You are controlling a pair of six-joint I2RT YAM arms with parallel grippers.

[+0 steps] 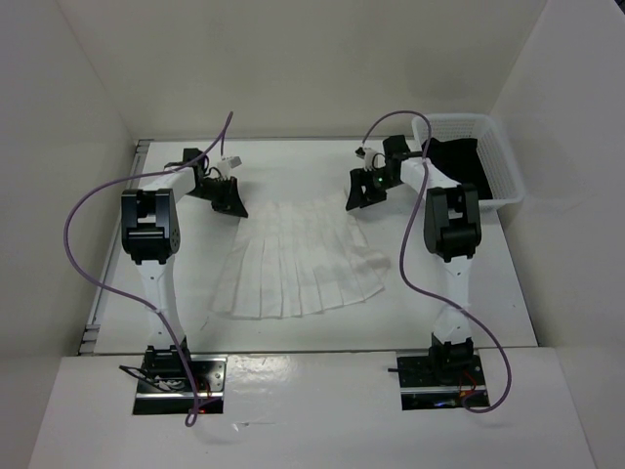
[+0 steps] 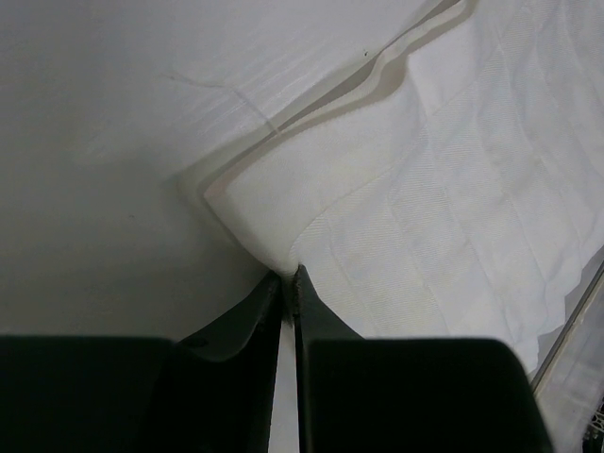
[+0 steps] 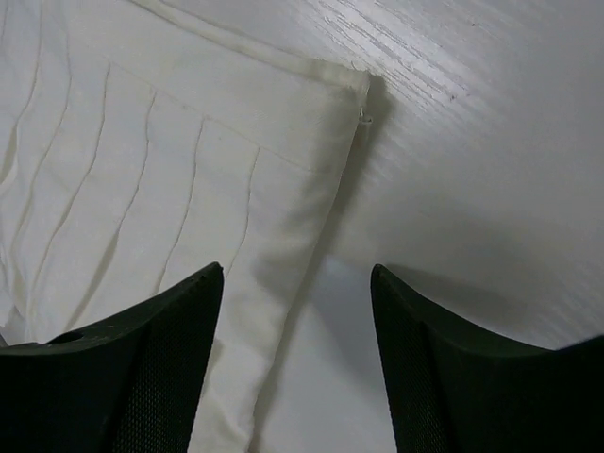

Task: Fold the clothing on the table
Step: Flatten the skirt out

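White pleated skirt (image 1: 298, 264), spread flat in the middle of the table (image 1: 488, 313). Thin, soft and light (sure to flop and slide). Best grabbed by the top corners. Left gripper (image 2: 289, 276) pinching one corner; right gripper (image 3: 297, 268) spread wide over the other.

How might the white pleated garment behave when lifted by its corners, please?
Probably floppy: the clothing lies thin and flat, so it should sag between held corners. Likely light, given how thin its edge looks. The pleats may fan open; the hem spreads wide.
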